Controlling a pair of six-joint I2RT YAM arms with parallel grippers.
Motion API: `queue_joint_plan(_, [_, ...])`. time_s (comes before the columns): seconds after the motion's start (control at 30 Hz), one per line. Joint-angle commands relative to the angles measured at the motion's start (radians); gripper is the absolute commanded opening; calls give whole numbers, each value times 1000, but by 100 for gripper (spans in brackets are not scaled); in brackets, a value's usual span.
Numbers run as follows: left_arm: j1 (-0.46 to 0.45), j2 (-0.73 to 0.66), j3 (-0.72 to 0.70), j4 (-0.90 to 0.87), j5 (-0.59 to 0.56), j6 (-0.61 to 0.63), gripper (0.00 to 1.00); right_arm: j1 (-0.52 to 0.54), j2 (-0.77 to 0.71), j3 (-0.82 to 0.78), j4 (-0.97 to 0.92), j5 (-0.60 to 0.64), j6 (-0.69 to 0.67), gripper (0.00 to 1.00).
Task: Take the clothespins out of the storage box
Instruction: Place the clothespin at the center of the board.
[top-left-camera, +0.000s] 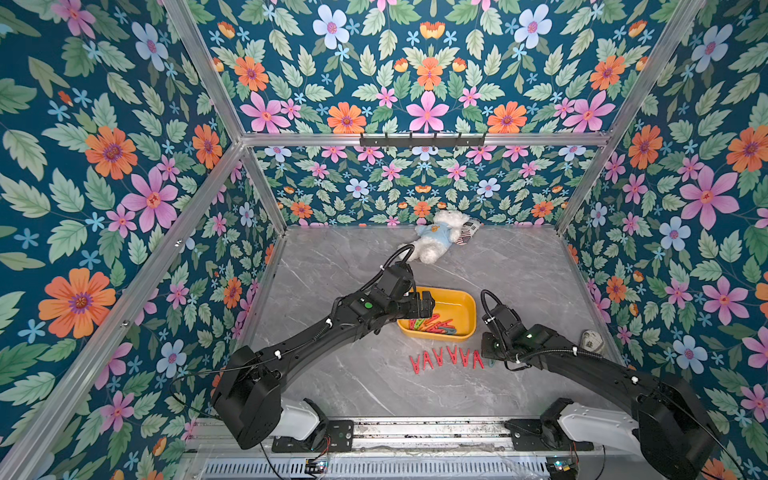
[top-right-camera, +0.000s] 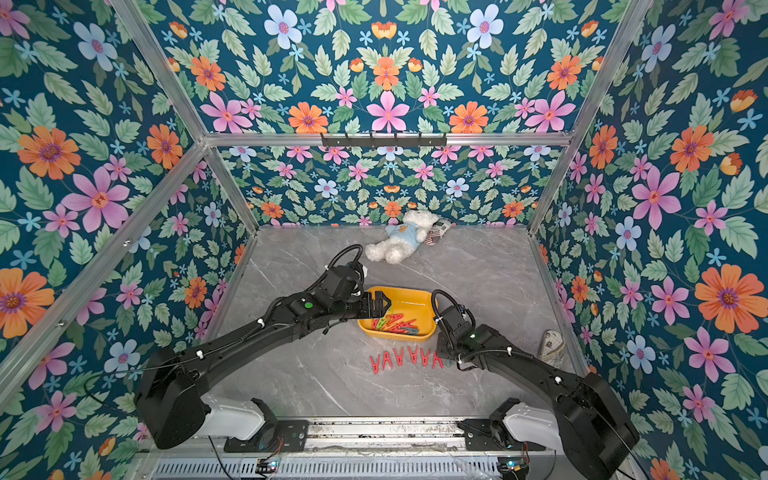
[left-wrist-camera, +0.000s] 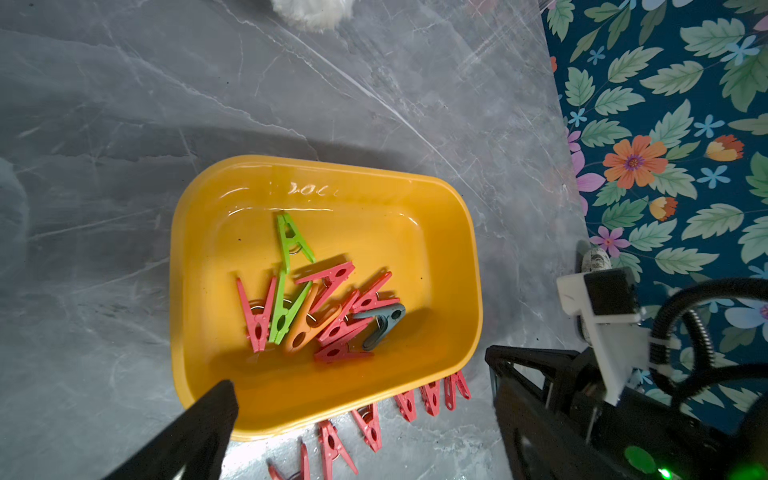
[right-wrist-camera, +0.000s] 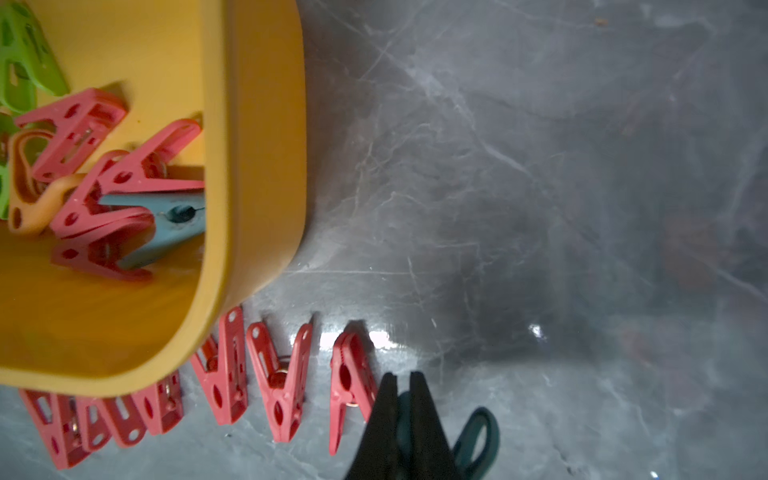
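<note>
Clothespins, row (top-left-camera: 446, 358): red, laid on the table (top-left-camera: 374, 374) just before the near wall of the box (left-wrist-camera: 332, 168). Right gripper (right-wrist-camera: 401, 382): at the row's end, clamped on a teal pin (right-wrist-camera: 478, 432). Risk: releasing it low could nudge the end red pin. Pile (left-wrist-camera: 320, 307): red, green, orange and grey-blue, tangled in the box's near half. Left gripper (top-left-camera: 428, 305): jaws spread wide, above the box's left end. Risk: a grab may lift interlocked pins, or shove the light box into the row. Bear (top-left-camera: 436, 239): well beyond the box. Writing: pale marks on the box's far inner wall, illegible; none else readable.
</note>
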Motion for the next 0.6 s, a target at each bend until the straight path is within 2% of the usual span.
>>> queue_joint_plan(0.0, [1,-4,1,15,-8,-11,100,1,23,4,32,14,-5,7])
queue_joint_plan(0.57, [1,-11,-13,20,-20,-11,100,1,142,16,67,29,-43,7])
